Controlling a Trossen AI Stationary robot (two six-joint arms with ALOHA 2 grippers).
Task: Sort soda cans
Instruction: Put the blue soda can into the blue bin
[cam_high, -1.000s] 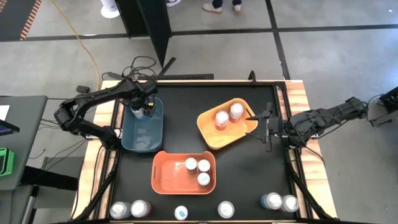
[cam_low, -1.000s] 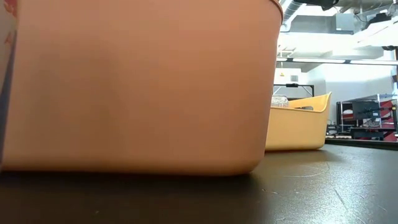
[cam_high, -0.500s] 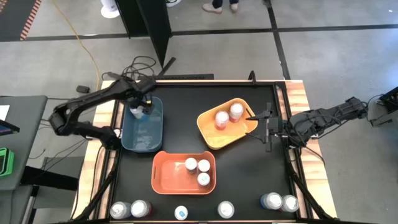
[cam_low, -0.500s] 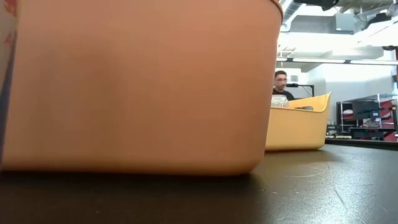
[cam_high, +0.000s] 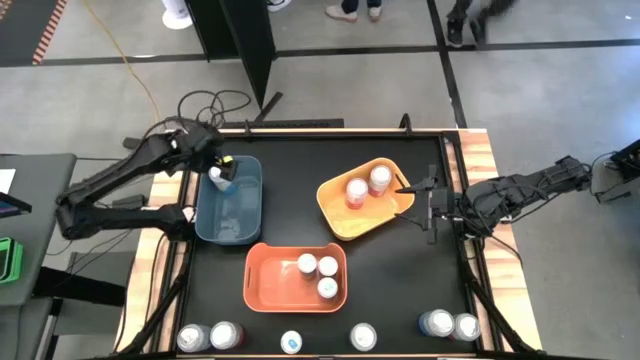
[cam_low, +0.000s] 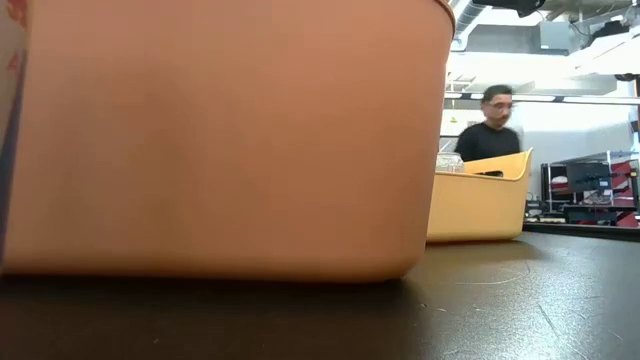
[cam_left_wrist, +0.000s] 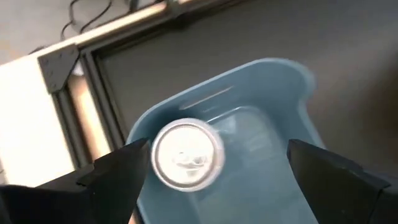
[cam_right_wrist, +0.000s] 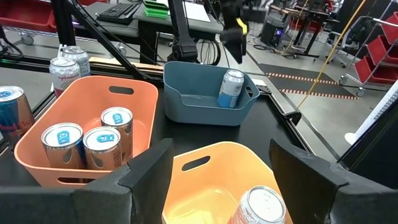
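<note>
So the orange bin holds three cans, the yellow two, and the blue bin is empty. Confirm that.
Not quite: the blue bin holds one can, shown in the high view and both wrist views. The orange bin does hold three and the yellow bin two.

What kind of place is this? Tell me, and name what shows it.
Probably a robotics lab or workshop. The black table stands on a bare concrete floor. Beyond it are desks with a keyboard and red storage racks, and a person walks past behind the yellow bin.
</note>
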